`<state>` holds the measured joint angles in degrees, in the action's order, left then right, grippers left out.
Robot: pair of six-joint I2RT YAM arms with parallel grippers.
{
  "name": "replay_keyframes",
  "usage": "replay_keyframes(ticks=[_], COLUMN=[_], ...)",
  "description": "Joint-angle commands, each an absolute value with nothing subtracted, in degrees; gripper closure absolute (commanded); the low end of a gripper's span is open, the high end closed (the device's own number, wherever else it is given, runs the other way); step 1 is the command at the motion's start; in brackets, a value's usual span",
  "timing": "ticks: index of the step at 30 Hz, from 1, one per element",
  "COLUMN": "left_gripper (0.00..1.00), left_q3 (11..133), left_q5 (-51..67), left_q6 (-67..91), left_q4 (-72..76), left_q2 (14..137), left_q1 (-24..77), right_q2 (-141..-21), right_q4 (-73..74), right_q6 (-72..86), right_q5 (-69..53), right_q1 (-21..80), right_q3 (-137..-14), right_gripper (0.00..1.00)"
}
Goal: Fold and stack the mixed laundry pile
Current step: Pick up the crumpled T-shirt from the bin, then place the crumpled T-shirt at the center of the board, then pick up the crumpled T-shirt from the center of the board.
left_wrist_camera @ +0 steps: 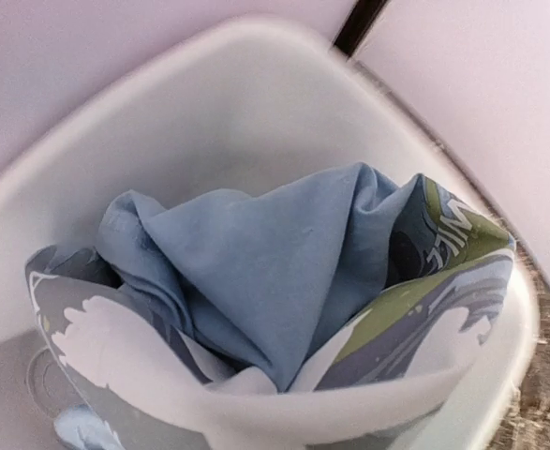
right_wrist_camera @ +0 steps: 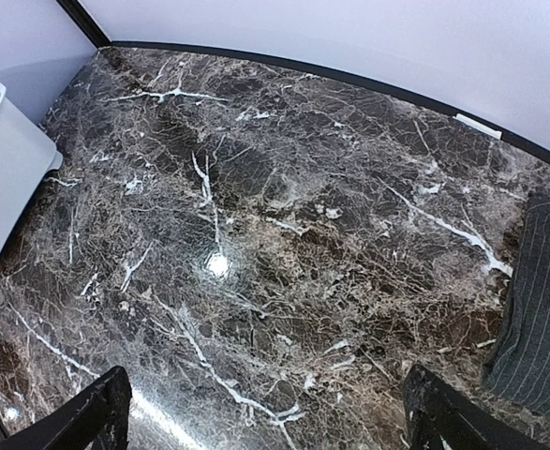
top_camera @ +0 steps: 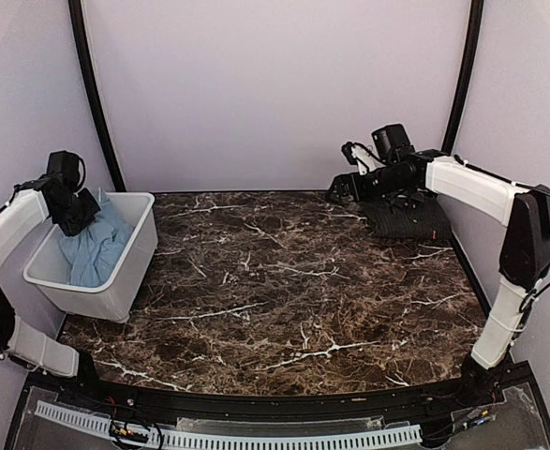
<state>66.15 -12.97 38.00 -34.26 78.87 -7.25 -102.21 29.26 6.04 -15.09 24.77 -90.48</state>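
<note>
Left gripper (top_camera: 73, 214) sits inside the white plastic bin (top_camera: 125, 281) with its fingertips buried and unseen. Its jaws are closed on a bunched fold of the light blue T-shirt (left_wrist_camera: 256, 272), which is soft and creased, its print partly cut off. Right gripper (right_wrist_camera: 263, 398) hangs wide open over the glossy marble table (top_camera: 284, 281). The black pinstriped shirt (top_camera: 406, 220) lies flat just beside it, at the far right edge.

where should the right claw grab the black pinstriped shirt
I'd pinch the black pinstriped shirt at its edge facing the middle of the table, coming down from above: it lies flat near the far right corner, and the open right claw hangs on that side.
</note>
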Motion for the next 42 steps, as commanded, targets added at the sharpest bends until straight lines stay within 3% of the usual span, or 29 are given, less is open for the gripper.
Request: replay_keyframes(ticks=[1,12,18,19,20,21,22,24,33,42], left_gripper=[1.0,1.0,0.98,0.82,0.56,0.42,0.18,0.03,0.01,0.18], left_q3=[73.2,102.6,110.3,110.4,110.1,108.3,106.4,99.1,75.6,66.6], left_q5=[-9.8,15.8,27.1,28.5,29.5,28.7,23.9,20.3,19.1,15.0], left_q6=[27.5,16.6,15.3,15.2,14.5,14.0,13.8,15.3,11.5,10.8], left_q4=[-28.8,-22.9,-24.2,-25.6,-26.7,-28.3,-28.4,-25.2,-21.1,-20.6], left_q2=[69.6,77.6,87.3,88.1,89.6,90.0,89.3,86.6,83.9,92.8], left_q1=[-2.5,18.4,28.1,28.9,29.3,29.3,29.1,27.5,32.2,43.8], right_q2=[-100.1,-96.3,-92.9,-92.1,-91.1,-89.9,-88.6,-86.1,-79.3,-87.7], right_q4=[27.4,27.8,29.8,30.1,30.3,30.5,30.4,29.8,31.5,32.4], right_q6=[7.3,8.7,8.4,8.5,8.6,8.7,8.8,8.7,10.3,10.1], right_q5=[-16.9,-18.2,-16.8,-16.6,-16.2,-16.2,-16.5,-17.1,-21.6,-18.0], right_q1=[25.4,25.4,24.5,24.1,23.6,23.0,22.5,21.6,24.7,36.5], right_q3=[-89.6,-88.4,-87.0,-86.3,-85.6,-84.5,-83.1,-79.9,-65.9,-63.9], right_gripper=[0.02,0.02,0.01,0.01,0.01,0.01,0.01,0.01,0.05,0.1])
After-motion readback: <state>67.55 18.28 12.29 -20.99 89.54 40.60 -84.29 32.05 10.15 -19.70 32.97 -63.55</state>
